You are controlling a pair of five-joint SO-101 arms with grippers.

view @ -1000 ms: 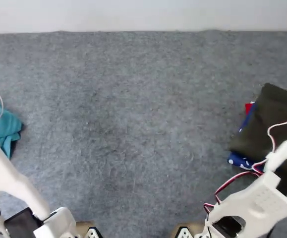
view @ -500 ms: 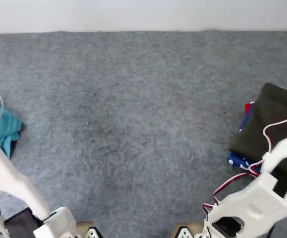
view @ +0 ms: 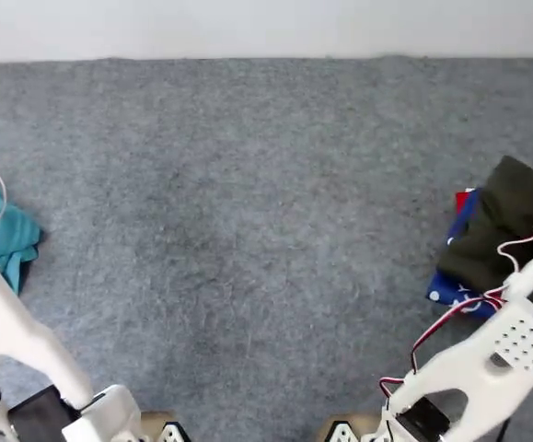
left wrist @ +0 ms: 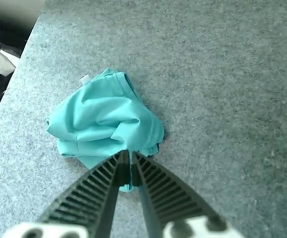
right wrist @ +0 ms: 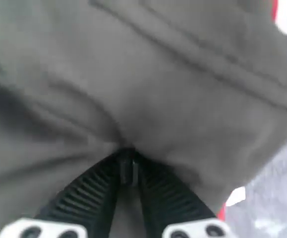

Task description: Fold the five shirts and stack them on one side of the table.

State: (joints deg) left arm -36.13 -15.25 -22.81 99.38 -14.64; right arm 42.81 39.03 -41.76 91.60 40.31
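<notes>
Olive shirt (view: 510, 216), long axis near-to-far, pinched by right gripper (right wrist: 127, 161).

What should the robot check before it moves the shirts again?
1. left end effector shut, tips pointing down at the edge of the teal shirt: ok.
2. teal shirt folded: not ok, it lies crumpled.
3. right end effector shut, tips against the olive shirt: ok.
4. olive shirt really pinched: cannot tell.
5. olive shirt on top of the blue shirt: ok.
6. shirts all on one side: not ok, teal shirt lies far from the others.
</notes>
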